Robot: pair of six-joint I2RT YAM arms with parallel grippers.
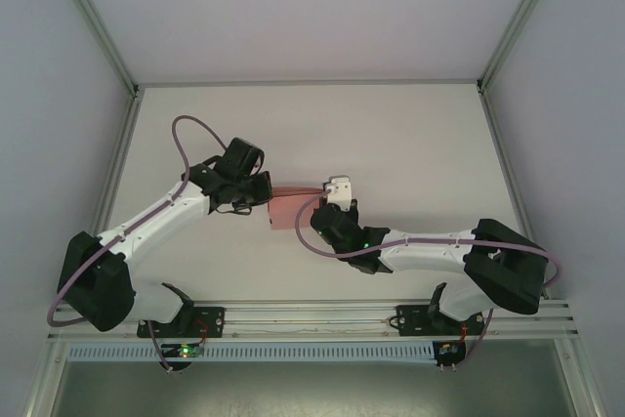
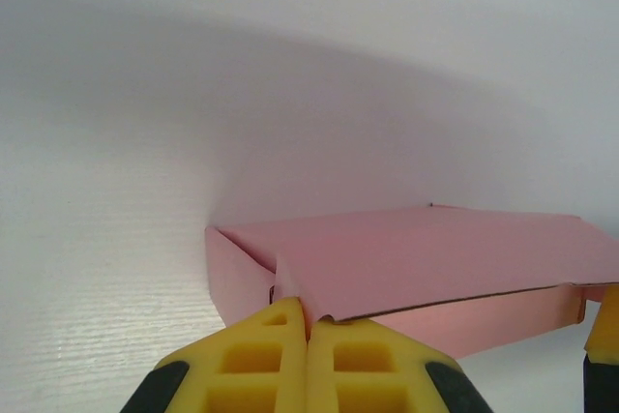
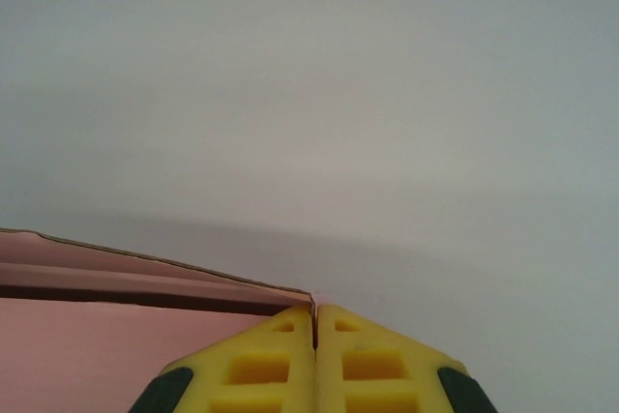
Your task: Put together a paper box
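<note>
The pink paper box (image 1: 289, 208) is held above the table between the two arms as a small shallow box. In the left wrist view the paper box (image 2: 426, 258) shows a flat top and side wall; my left gripper (image 2: 309, 321) is shut, its yellow pads pinching a thin flap at the box's near corner. In the right wrist view the paper box (image 3: 116, 336) lies at lower left, and my right gripper (image 3: 315, 314) is shut on a thin card edge at its corner. From above, the left gripper (image 1: 262, 194) meets the box's left side and the right gripper (image 1: 322, 210) its right side.
The white table (image 1: 410, 144) stretches behind and around the box, bounded by metal frame rails (image 1: 107, 46) and pale walls. A purple cable (image 1: 195, 129) loops over the left arm. A yellow finger (image 2: 602, 326) of the other gripper shows at the right edge of the left wrist view.
</note>
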